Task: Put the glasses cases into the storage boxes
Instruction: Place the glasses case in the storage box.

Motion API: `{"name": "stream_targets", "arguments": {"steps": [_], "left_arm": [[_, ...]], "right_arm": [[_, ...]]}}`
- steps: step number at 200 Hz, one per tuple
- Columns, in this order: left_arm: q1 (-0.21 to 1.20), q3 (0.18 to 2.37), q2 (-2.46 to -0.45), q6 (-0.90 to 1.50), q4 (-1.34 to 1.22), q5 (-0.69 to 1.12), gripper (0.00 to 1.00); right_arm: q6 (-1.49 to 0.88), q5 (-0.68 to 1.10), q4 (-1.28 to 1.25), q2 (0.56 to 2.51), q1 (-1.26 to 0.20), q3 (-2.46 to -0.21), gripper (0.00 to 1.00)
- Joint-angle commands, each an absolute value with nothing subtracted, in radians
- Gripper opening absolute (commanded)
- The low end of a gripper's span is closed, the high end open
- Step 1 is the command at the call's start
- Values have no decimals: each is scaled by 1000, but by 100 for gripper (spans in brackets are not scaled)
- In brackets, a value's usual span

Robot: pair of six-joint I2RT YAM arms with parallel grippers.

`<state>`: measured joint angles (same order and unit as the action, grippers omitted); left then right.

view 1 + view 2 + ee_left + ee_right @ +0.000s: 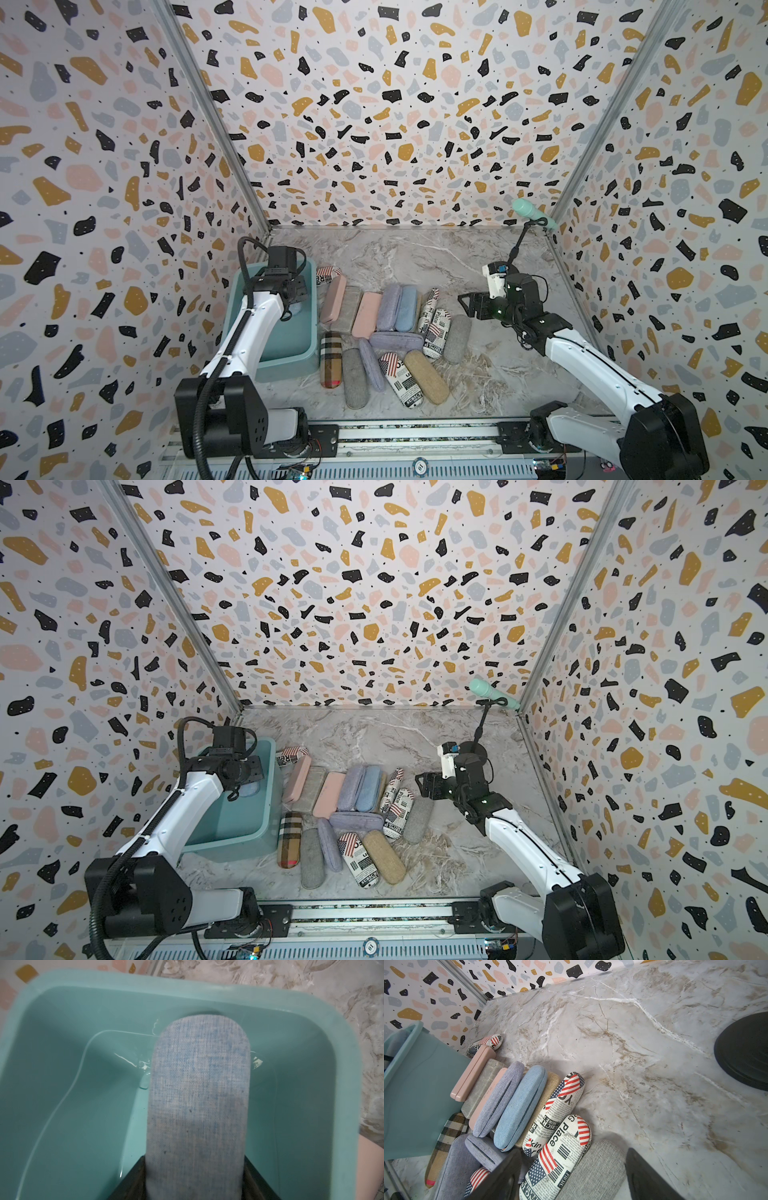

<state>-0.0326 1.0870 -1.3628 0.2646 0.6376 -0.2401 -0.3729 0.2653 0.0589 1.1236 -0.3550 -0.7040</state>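
My left gripper (194,1157) is down inside the teal storage box (286,353) and is shut on a light blue glasses case (199,1084), which points toward the box's far wall. Several more glasses cases lie piled on the marble table just right of the box. Among them are a pink one (368,313), a lavender one (388,307), a plaid one (331,359) and a tan one (426,376). My right gripper (467,305) hovers open at the pile's right edge. In the right wrist view its fingers straddle a newsprint flag case (550,1167) and a grey case (593,1174) below them.
A mint microphone (534,212) on a black stand is at the back right, its round base (743,1051) close behind my right arm. Patterned walls close in three sides. Bare marble (415,257) lies behind the pile.
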Motion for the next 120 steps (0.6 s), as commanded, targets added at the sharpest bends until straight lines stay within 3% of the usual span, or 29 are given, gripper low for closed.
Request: {"name": "stream_targets", "arguments": {"steps": [1,34,70,120], "left_arm": [[-40,1110,-1416,246,592,-214,47],[-41,1091,-1496,240,574,-252,48],[-41,1061,-1525,235,526,-173,48],[-41,1047,-1549,228,516,-135,55]], "right_arm": [[-381,285,36,1096,-348,-704,80],[-383,289,32,1082,-344,-695,80],[-385,301,28,1083,-342,-692,80],[-386,299,24,1085,-341,-690,80]]}}
